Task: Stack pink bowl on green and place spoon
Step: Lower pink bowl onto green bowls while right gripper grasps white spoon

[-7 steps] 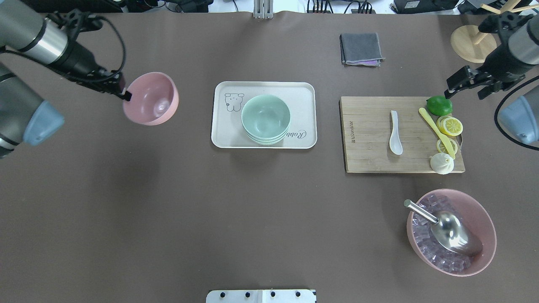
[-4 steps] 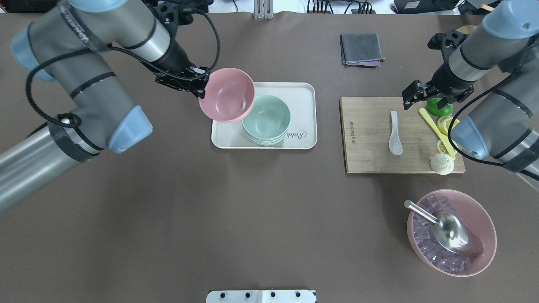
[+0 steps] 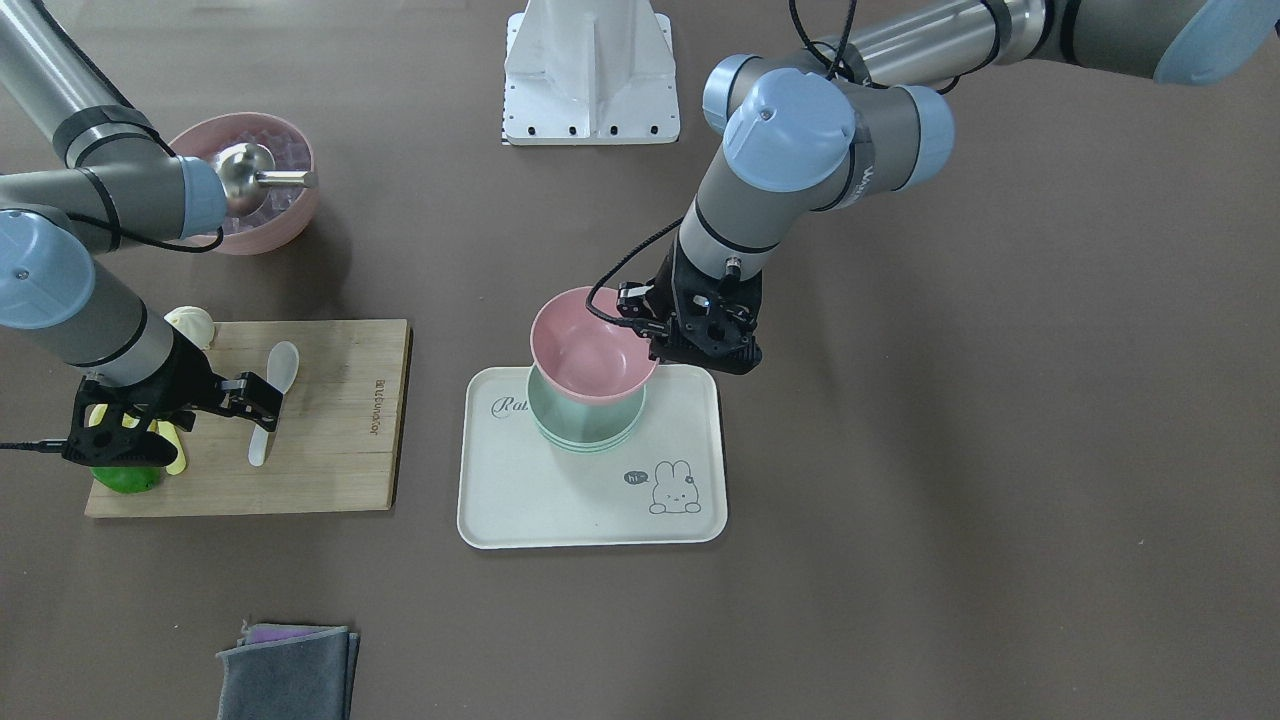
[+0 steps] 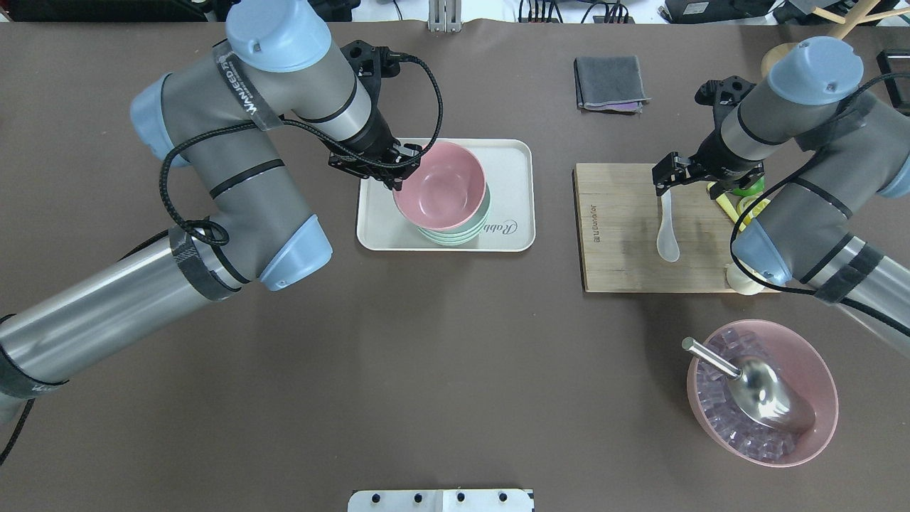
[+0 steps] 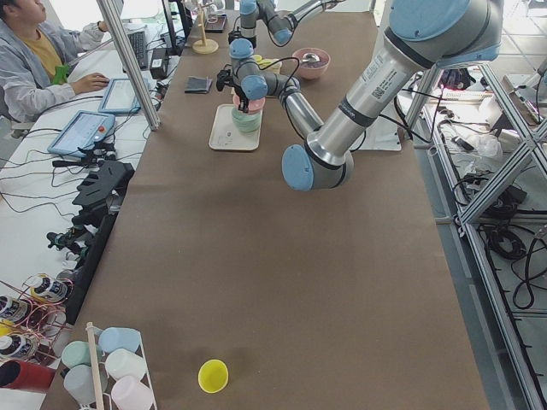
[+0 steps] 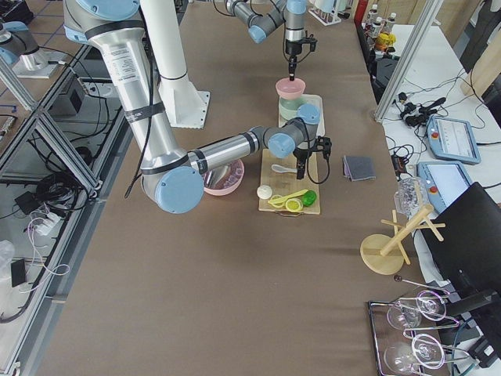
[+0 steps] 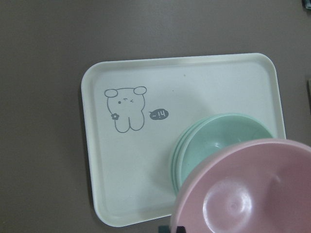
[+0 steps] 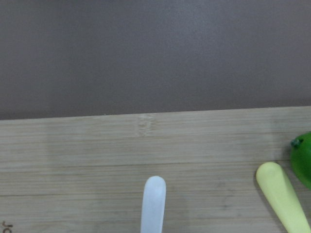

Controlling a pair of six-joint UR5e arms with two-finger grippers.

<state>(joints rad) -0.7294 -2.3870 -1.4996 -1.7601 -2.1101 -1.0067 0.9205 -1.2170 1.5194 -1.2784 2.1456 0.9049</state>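
My left gripper (image 4: 393, 178) is shut on the rim of the pink bowl (image 4: 441, 186) and holds it right over the stack of green bowls (image 4: 470, 229) on the cream tray (image 4: 512, 153). The pink bowl (image 3: 590, 345) sits a little off-centre over the green stack (image 3: 585, 428); I cannot tell if they touch. The left wrist view shows the pink bowl (image 7: 243, 194) above the green bowls (image 7: 218, 133). The white spoon (image 4: 668, 227) lies on the wooden board (image 4: 618, 235). My right gripper (image 4: 688, 185) is open, above the spoon's handle end (image 8: 154, 204).
A green lime, lemon slices, a yellow utensil (image 8: 284, 199) and a dumpling (image 4: 743, 279) crowd the board's right end. A large pink bowl of ice (image 4: 817, 384) with a metal scoop stands front right. A grey cloth (image 4: 610, 82) lies at the back.
My left arm has carried the pink bowl rightward from the table's left side to over the green bowls. My right gripper has moved left over the board to the spoon's handle.
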